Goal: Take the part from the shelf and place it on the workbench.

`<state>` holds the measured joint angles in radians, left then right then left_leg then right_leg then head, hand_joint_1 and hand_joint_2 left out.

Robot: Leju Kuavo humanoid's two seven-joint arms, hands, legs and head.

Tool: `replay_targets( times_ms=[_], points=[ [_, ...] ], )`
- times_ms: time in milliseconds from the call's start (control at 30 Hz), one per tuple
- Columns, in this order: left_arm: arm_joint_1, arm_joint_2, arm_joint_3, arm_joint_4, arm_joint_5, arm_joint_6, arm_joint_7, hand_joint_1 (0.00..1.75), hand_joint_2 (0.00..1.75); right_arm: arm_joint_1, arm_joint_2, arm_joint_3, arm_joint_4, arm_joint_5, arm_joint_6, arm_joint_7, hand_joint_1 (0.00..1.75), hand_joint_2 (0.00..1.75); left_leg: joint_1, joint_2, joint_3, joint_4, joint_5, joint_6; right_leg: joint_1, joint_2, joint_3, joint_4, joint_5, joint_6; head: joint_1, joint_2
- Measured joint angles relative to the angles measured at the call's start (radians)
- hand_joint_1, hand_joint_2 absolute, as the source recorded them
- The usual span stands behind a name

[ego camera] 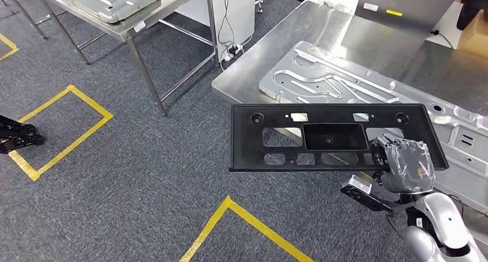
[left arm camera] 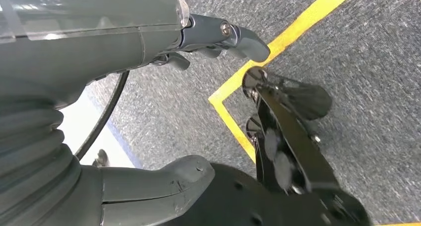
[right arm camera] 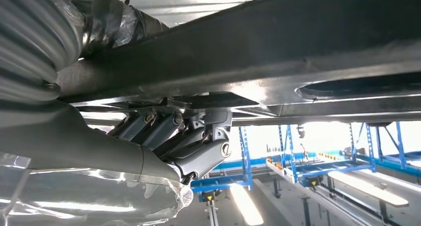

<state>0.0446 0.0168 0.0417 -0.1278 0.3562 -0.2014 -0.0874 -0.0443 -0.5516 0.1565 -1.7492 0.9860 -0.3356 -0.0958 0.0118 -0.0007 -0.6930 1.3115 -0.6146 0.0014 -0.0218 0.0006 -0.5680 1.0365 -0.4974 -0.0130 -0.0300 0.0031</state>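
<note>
Flat black rectangular plastic part [ego camera: 322, 136] with cut-out slots and a recessed centre pocket is held level in the air, gripped at its near right corner by the right hand [ego camera: 407, 165], which is wrapped in clear film; in the right wrist view the dark fingers [right arm camera: 198, 141] curl up against the part's underside [right arm camera: 278, 52]. The part's right half overlaps the near left corner of the shiny steel workbench [ego camera: 276, 54], its left half hangs over grey carpet floor [ego camera: 126, 181]; whether it touches the bench top, cannot tell. On the bench just beyond it lies a silver pressed sheet-metal panel [ego camera: 322, 83], cut off at the right edge. Open carpet to the left and near side, marked with yellow tape lines [ego camera: 63, 129]. Far left stands a grey steel-legged table [ego camera: 138, 26] carrying another metal panel, cut off at the top. Left hand [left arm camera: 149, 42] hangs over the carpet holding nothing, fingers lying apart, though most of them are hidden behind its grey cover. A grey laptop [ego camera: 403, 6] sits at the far end of the bench.
</note>
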Motion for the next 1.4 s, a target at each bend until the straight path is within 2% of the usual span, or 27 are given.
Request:
replay_targets(
  times_ms=[33, 67, 133, 167, 233, 333, 367, 433, 467, 500, 533, 600, 667, 733, 833, 867, 933, 967, 1000, 1033, 1067, 1100, 1167, 1200, 1267, 1300, 1400],
  points=[
    [0.0, 0.0, 0.0, 0.0, 0.0, 0.0, 0.0, 0.0, 1.75, 0.003, 0.0, -0.002, 0.001, 0.0, 0.0, 0.0, 1.75, 1.75, 0.0, 0.0, 0.006, -0.034, 0.036, 0.003, 0.001, 0.001, 0.007, 0.0, -0.005, 0.001, 0.0, 0.0],
    [0.001, 0.0, -0.001, 0.0, 0.0, 0.0, 0.0, 0.0, 1.75, 0.005, 0.0, -0.003, 0.002, 0.001, 0.0, 0.0, 1.75, 1.75, -0.001, 0.0, 0.028, -0.098, 0.083, 0.008, 0.002, 0.003, 0.015, 0.0, -0.01, 0.002, 0.0, 0.0],
    [0.002, 0.0, -0.002, 0.0, -0.001, 0.001, -0.001, 0.0, 1.75, 0.006, 0.0, -0.008, 0.003, 0.003, 0.0, 0.0, 1.75, 1.75, -0.005, -0.001, 0.078, -0.221, 0.143, 0.019, 0.004, 0.006, 0.026, 0.0, -0.02, 0.009, 0.0, 0.0],
    [0.001, 0.0, -0.002, 0.0, -0.001, 0.002, -0.001, 0.0, 1.75, 0.006, 0.0, -0.011, 0.004, 0.004, 0.0, 0.0, 1.75, 1.75, -0.008, -0.002, 0.092, -0.253, 0.152, 0.023, 0.005, 0.006, 0.027, 0.0, -0.023, 0.013, 0.0, 0.0],
    [0.0, 0.0, -0.003, 0.0, -0.002, 0.003, -0.002, 0.0, 1.75, 0.007, 0.0, -0.015, 0.006, 0.006, -0.001, 0.0, 1.75, 1.75, -0.012, -0.002, 0.099, -0.27, 0.146, 0.027, 0.007, 0.007, 0.026, -0.003, -0.024, 0.024, 0.0, 0.0],
    [0.0, 0.0, -0.004, 0.0, -0.003, 0.005, -0.002, 0.0, 1.75, 0.007, 0.0, -0.021, 0.007, 0.018, -0.004, 0.005, 1.75, 1.75, -0.005, -0.002, 0.111, -0.292, 0.151, 0.042, 0.003, 0.004, 0.019, 0.02, -0.044, 0.038, 0.001, 0.0],
    [0.0, 0.0, -0.004, 0.0, -0.003, 0.005, -0.002, 0.0, 1.75, 0.006, 0.0, -0.023, 0.008, 0.024, -0.008, 0.008, 1.75, 1.75, -0.003, -0.001, 0.117, -0.299, 0.151, 0.047, 0.002, 0.003, -0.001, 0.061, -0.066, 0.042, 0.001, 0.0],
    [0.0, 0.0, -0.004, 0.0, -0.006, 0.005, -0.002, 0.0, 1.75, 0.006, 0.003, -0.025, 0.012, 0.04, -0.02, 0.015, 1.75, 1.75, -0.004, 0.0, 0.123, -0.301, 0.148, 0.052, 0.0, 0.003, -0.072, 0.191, -0.119, 0.05, 0.001, 0.0],
    [0.0, 0.0, -0.005, 0.0, -0.008, 0.005, -0.002, 0.0, 1.75, 0.007, 0.005, -0.026, 0.015, 0.049, -0.027, 0.018, 1.75, 1.75, -0.004, 0.0, 0.126, -0.301, 0.145, 0.054, 0.0, 0.003, -0.106, 0.244, -0.131, 0.052, 0.001, 0.0],
    [0.0, 0.0, -0.005, 0.0, -0.01, 0.005, -0.002, 0.0, 1.75, 0.008, 0.008, -0.026, 0.019, 0.057, -0.033, 0.019, 1.75, 1.75, -0.005, -0.001, 0.129, -0.3, 0.142, 0.054, -0.001, 0.003, -0.127, 0.267, -0.123, 0.054, 0.001, 0.0],
    [0.0, 0.0, -0.006, 0.0, -0.01, 0.005, -0.002, 0.0, 1.75, 0.009, 0.011, -0.026, 0.023, 0.064, -0.039, 0.02, 1.75, 1.75, -0.004, -0.002, 0.134, -0.299, 0.138, 0.052, -0.002, 0.002, -0.126, 0.249, -0.093, 0.055, 0.001, 0.0],
    [-0.001, -0.002, -0.008, 0.0, -0.011, 0.005, -0.001, 0.0, 1.75, 0.01, 0.016, -0.027, 0.029, 0.072, -0.05, 0.021, 1.75, 1.75, -0.004, -0.003, 0.146, -0.296, 0.127, 0.047, -0.003, 0.0, -0.077, 0.126, -0.012, 0.053, 0.001, 0.0],
    [-0.001, -0.002, -0.011, 0.0, -0.01, 0.005, -0.001, 0.0, 1.75, 0.01, 0.021, -0.032, 0.034, 0.076, -0.059, 0.023, 1.75, 1.75, -0.007, -0.004, 0.152, -0.29, 0.117, 0.037, 0.002, -0.001, -0.034, 0.025, 0.026, 0.045, 0.001, 0.0],
    [-0.002, -0.003, -0.012, 0.0, -0.01, 0.005, -0.001, 0.0, 1.75, 0.012, 0.024, -0.04, 0.039, 0.078, -0.064, 0.024, 1.75, 1.75, -0.01, -0.004, 0.153, -0.29, 0.112, 0.026, 0.007, 0.0, -0.027, 0.006, 0.022, 0.035, 0.001, 0.0],
    [-0.002, -0.003, -0.013, 0.0, -0.008, 0.005, -0.001, 0.0, 1.75, 0.014, 0.028, -0.049, 0.044, 0.081, -0.066, 0.025, 1.75, 1.75, -0.008, -0.003, 0.146, -0.267, 0.091, 0.011, 0.001, 0.001, -0.022, -0.002, 0.023, 0.015, 0.001, 0.0],
    [-0.002, -0.003, -0.013, 0.0, -0.007, 0.004, -0.002, 0.0, 1.75, 0.015, 0.029, -0.051, 0.045, 0.081, -0.066, 0.025, 1.75, 1.75, -0.008, -0.002, 0.128, -0.227, 0.068, 0.006, -0.001, 0.0, -0.018, -0.005, 0.022, 0.009, 0.001, 0.0],
    [-0.002, -0.003, -0.014, 0.0, -0.004, 0.001, -0.005, 0.0, 1.75, 0.016, 0.032, -0.058, 0.049, 0.082, -0.067, 0.026, 1.75, 1.75, -0.006, -0.002, 0.059, -0.093, 0.007, 0.0, 0.001, -0.002, -0.014, -0.006, 0.019, -0.001, 0.0, 0.0],
    [-0.001, -0.003, -0.014, 0.0, -0.002, -0.001, -0.008, 0.0, 1.75, 0.018, 0.034, -0.062, 0.051, 0.083, -0.068, 0.026, 1.75, 1.75, -0.006, -0.002, 0.025, -0.032, -0.012, -0.001, 0.002, -0.002, -0.013, -0.006, 0.016, -0.002, 0.001, 0.0],
    [0.0, -0.003, -0.015, 0.0, -0.001, -0.002, -0.012, 0.0, 1.75, 0.021, 0.037, -0.065, 0.053, 0.084, -0.069, 0.026, 1.75, 1.75, -0.006, -0.002, 0.003, 0.001, -0.012, -0.002, 0.002, -0.002, -0.01, -0.006, 0.014, -0.003, 0.001, 0.0],
    [0.001, -0.004, -0.017, 0.0, 0.0, -0.004, -0.015, 0.0, 1.75, 0.024, 0.039, -0.069, 0.055, 0.085, -0.07, 0.026, 1.75, 1.75, -0.006, -0.002, 0.001, -0.007, 0.008, 0.0, 0.003, -0.001, -0.006, -0.005, 0.011, -0.003, 0.001, 0.0],
    [0.002, -0.004, -0.018, 0.0, 0.0, -0.006, -0.02, 0.0, 1.75, 0.026, 0.041, -0.072, 0.056, 0.087, -0.072, 0.026, 1.75, 1.75, -0.006, -0.002, 0.018, -0.054, 0.046, 0.003, 0.003, 0.0, -0.001, -0.005, 0.008, -0.001, 0.001, 0.0],
    [0.004, -0.004, -0.02, 0.0, 0.001, -0.008, -0.024, 0.0, 1.75, 0.028, 0.043, -0.075, 0.056, 0.088, -0.073, 0.026, 1.75, 1.75, -0.007, -0.003, 0.048, -0.126, 0.09, 0.008, 0.003, 0.001, 0.004, -0.005, 0.004, 0.001, 0.001, 0.0],
    [0.006, -0.004, -0.022, 0.001, 0.003, -0.013, -0.032, 0.0, 1.75, 0.031, 0.047, -0.083, 0.057, 0.089, -0.077, 0.026, 1.75, 1.75, -0.011, -0.003, 0.101, -0.245, 0.14, 0.018, 0.006, 0.003, 0.009, -0.003, -0.002, 0.009, 0.001, 0.0],
    [0.006, -0.004, -0.023, 0.002, 0.004, -0.016, -0.036, 0.0, 1.75, 0.032, 0.047, -0.089, 0.058, 0.089, -0.078, 0.026, 1.75, 1.75, -0.013, -0.003, 0.112, -0.272, 0.145, 0.021, 0.007, 0.003, 0.008, -0.003, -0.003, 0.014, 0.001, 0.0],
    [0.005, -0.005, -0.026, 0.004, 0.007, -0.022, -0.046, 0.0, 1.75, 0.034, 0.048, -0.099, 0.059, 0.088, -0.079, 0.028, 1.75, 1.75, -0.015, -0.004, 0.115, -0.282, 0.142, 0.027, 0.008, 0.003, 0.008, -0.008, -0.001, 0.024, 0.001, 0.0],
    [0.005, -0.005, -0.027, 0.007, 0.008, -0.024, -0.05, 0.0, 1.75, 0.036, 0.048, -0.103, 0.059, 0.088, -0.079, 0.028, 1.75, 1.75, -0.015, -0.005, 0.118, -0.289, 0.145, 0.026, 0.009, 0.003, 0.012, -0.013, 0.002, 0.021, 0.001, 0.0],
    [0.004, -0.008, -0.028, 0.017, 0.01, -0.028, -0.059, 0.0, 1.75, 0.037, 0.048, -0.118, 0.063, 0.082, -0.078, 0.029, 1.75, 1.75, -0.013, -0.007, 0.128, -0.305, 0.152, 0.023, 0.01, 0.001, 0.023, -0.025, 0.004, -0.006, 0.003, 0.0]
  ],
)
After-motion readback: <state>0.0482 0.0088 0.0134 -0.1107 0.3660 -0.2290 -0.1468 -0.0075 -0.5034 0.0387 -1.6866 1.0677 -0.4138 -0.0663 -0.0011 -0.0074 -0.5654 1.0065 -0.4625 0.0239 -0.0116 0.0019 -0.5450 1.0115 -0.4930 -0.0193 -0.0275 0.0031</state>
